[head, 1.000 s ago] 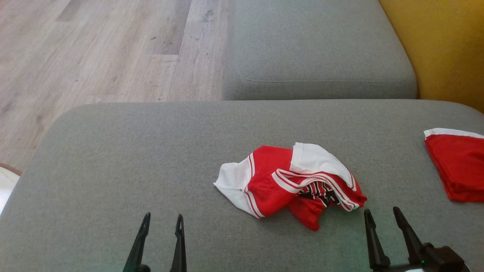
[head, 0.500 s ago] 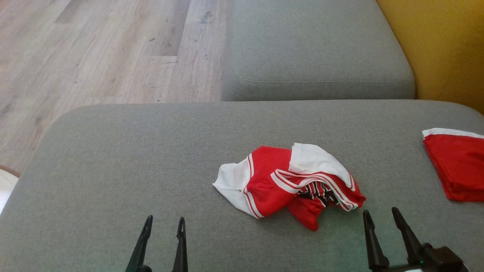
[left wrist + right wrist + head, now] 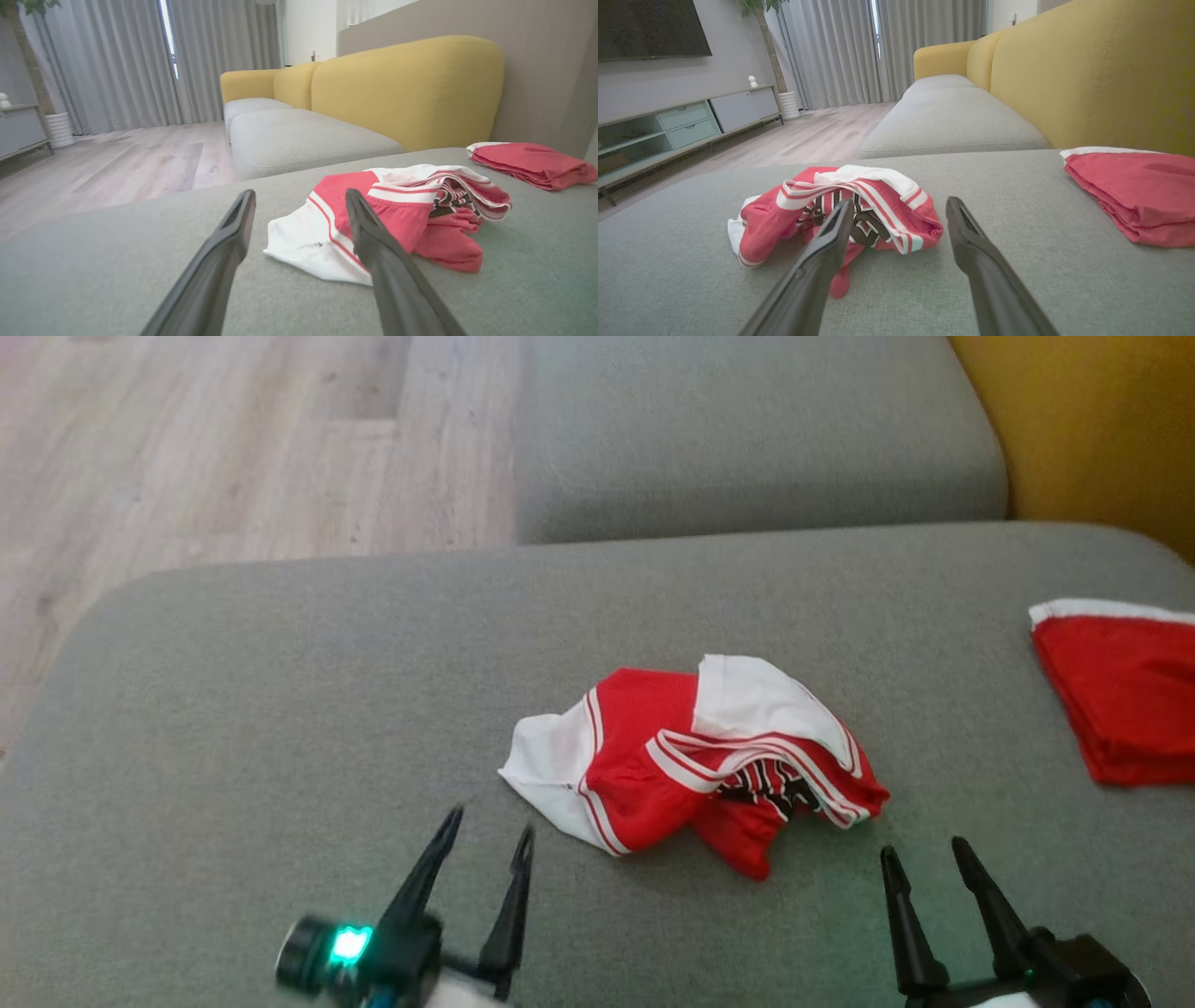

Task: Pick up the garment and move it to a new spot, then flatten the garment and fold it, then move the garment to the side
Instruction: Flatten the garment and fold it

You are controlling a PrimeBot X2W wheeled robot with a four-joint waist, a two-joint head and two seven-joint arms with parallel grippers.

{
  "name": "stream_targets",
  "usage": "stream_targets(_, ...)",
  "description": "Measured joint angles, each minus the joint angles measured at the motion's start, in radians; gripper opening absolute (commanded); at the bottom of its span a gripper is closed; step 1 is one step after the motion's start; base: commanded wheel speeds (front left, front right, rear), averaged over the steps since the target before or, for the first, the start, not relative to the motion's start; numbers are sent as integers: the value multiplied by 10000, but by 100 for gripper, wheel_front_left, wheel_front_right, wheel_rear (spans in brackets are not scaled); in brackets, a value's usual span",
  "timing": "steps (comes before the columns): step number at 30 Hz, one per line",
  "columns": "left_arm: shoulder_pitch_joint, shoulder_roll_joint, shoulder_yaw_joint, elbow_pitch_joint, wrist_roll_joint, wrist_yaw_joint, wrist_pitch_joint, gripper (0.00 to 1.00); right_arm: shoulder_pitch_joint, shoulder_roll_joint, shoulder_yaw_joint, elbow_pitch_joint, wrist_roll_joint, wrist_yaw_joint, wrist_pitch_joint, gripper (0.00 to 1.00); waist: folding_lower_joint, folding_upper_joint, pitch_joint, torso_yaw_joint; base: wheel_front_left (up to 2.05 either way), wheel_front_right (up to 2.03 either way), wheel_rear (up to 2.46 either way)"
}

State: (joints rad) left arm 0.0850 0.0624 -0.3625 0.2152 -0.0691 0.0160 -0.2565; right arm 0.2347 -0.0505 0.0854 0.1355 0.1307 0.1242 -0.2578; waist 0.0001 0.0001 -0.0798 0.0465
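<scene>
Right, my left fingers (image 3: 432,859) and right fingers (image 3: 988,896) stand apart, empty, above the grey cushion (image 3: 233,709). The crumpled red-and-white garment (image 3: 691,756) lies just beyond, between both pairs. Farther off, right of the right fingers, sits what looks like folded red cloth (image 3: 1120,700).

Looking along the left gripper (image 3: 300,193), fingers spread wide and empty, low over a grey seat cushion (image 3: 93,280); crumpled red-and-white garment (image 3: 397,219) lying partly behind one finger; further off, folded red garment (image 3: 528,163) near the yellow sofa back (image 3: 406,88).
</scene>
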Motion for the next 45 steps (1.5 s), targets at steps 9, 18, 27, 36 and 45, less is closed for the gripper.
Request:
stream_targets(9, -2924, -92, -1043, 2105, 347, -1187, 0, 100, -586, -401, 435, -48, 12, 0, 0, 100, 1, 0, 824, -616, 0, 0, 0)
stream_targets(18, -5392, -136, -2115, 4884, 90, -1409, 0, 100, -1280, -746, 771, -100, 117, 0, 0, 100, 2, 0, 1771, -1502, 0, 0, 0)
stream_targets(27, -6085, -109, -4249, 6287, -1649, -1484, 0, 100, -1476, -863, 836, -96, 182, 0, 0, 100, 1, 0, 2205, -2084, 0, 0, 0)
stream_targets(36, -6367, 299, -6280, 5599, -3076, -1484, 0, 0, -1468, -805, 872, 21, 182, 0, 0, 100, -1, 0, 1855, -2299, 0, 0, 0)
stream_targets(45, -6918, 585, -7971, 3753, -5701, -1484, 2, 0, -1394, -495, 957, 107, 178, 0, 0, 100, -2, 0, 1166, -2640, 0, 0, 0)
